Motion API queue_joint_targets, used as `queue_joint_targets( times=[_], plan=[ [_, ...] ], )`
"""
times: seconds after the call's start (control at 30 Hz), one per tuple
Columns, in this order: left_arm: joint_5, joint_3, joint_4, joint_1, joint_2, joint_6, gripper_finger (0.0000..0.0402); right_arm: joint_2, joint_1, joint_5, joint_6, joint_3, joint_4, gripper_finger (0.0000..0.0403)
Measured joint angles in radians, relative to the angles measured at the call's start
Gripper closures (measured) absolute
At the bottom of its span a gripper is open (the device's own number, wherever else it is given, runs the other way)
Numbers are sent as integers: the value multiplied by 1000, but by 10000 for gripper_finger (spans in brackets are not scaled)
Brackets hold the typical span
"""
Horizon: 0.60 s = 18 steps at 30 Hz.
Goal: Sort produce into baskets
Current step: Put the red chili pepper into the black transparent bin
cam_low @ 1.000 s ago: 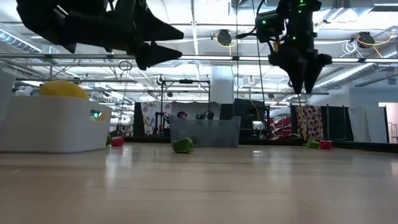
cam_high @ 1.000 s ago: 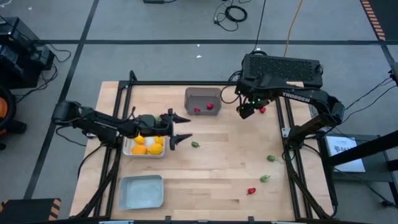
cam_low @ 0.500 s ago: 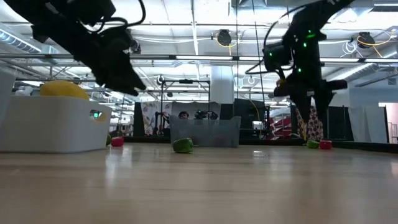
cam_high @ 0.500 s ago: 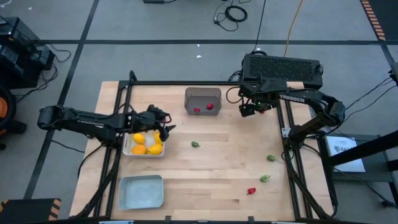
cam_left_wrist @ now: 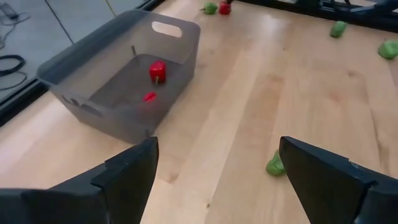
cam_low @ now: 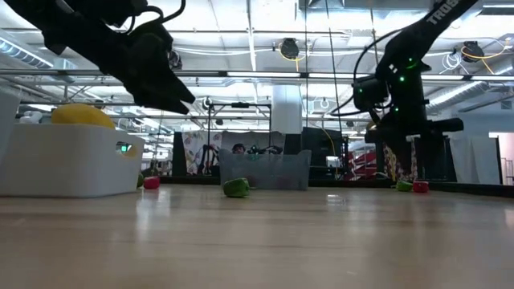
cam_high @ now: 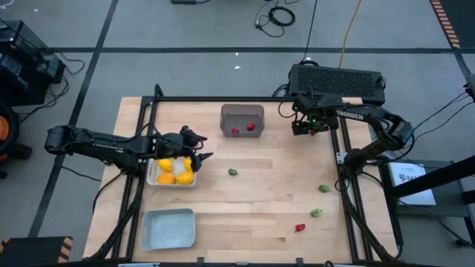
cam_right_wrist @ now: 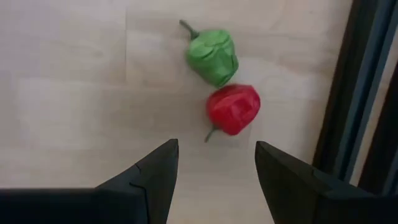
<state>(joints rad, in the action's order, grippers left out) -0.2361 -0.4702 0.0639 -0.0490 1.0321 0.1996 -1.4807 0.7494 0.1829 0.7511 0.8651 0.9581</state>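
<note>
Left gripper (cam_high: pixel 199 150) hangs above the table over the right end of the white tray (cam_high: pixel 154 178), fingers spread wide, nothing between them. White tray sits near the left edge, mid-depth, and holds yellow-orange rounds (cam_high: pixel 175 172). Light grey-blue tray (cam_high: pixel 168 228) lies at the front left corner, nothing seen in it. Dark grey translucent bin (cam_high: pixel 241 120) stands at the back edge, near centre; left wrist view shows two red pieces (cam_left_wrist: pixel 157 70) on its floor.

Right gripper (cam_high: pixel 311 127) hangs low over the back right corner, fingers parted and holding nothing. Right wrist view looks straight down on a red pepper (cam_right_wrist: pixel 233 109) touching a green pepper (cam_right_wrist: pixel 213 56), both lying on the wood just beside the dark frame rail (cam_right_wrist: pixel 348 93) at the right edge.

Loose produce on the table (cam_high: pixel 252 208): a green piece (cam_high: pixel 233 172) near centre, just right of the white tray; two more green pieces (cam_high: pixel 323 188) toward the right edge, one in front of the other; a small red piece (cam_high: pixel 300 228) near the front right. In the low view the centre green piece (cam_low: pixel 235 188) lies in front of the grey bin.
</note>
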Motion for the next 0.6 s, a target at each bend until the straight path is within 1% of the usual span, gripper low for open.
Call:
queue_joint_targets(
  times=[0.33, 0.6],
  plan=[
    [0, 0, 7, 0, 0, -46, 61, 0, 90, -5, -58, -47, -104, 200],
    [-1, 0, 55, -3, 0, -56, 61, 0, 108, -6, -75, -99, -162, 200]
  ],
)
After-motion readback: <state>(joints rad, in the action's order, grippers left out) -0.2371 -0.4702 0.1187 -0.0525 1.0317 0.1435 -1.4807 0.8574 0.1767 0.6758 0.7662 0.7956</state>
